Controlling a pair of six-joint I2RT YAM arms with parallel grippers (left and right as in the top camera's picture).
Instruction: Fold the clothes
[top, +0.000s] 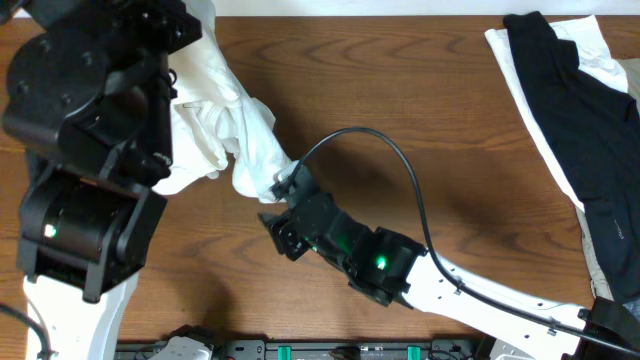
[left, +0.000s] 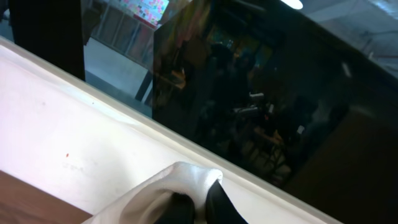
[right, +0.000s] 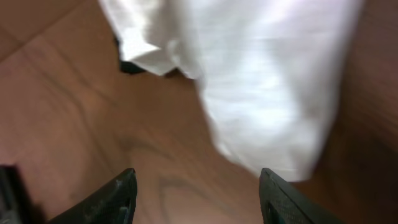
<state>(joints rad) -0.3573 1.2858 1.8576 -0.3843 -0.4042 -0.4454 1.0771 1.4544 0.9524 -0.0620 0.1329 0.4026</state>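
1. Shows white T-shirt (top: 240, 120) as a crumpled bunch over the left-centre of the table (top: 420, 70), upper end drawn up toward the left arm, lower end hanging above the wood near centre; no print visible in any view.
2. Places left gripper (left: 199, 208) at the shirt's upper end: in left wrist view, white cloth wrapped round dark finger parts, so prob. clamped on the white T-shirt; out of frame in overhead.
3. Places right gripper (right: 202, 199) just beside the shirt's lower end, fingers spread wide w/ nothing between them, bare wood below and cloth just ahead.
4. Shows pile of black and white garments (top: 570, 110) at the far right edge, well apart from both grippers, loosely heaped and unfolded.
5. Reads as an early stage: no folded item anywhere in view, shirt not yet spread flat, no crease or fold line made.
6. Leaves approx. all the work: catch the lower end w/ the right gripper, stretch and lay the shirt flat, fold sleeves and body, then repeat for the pile.
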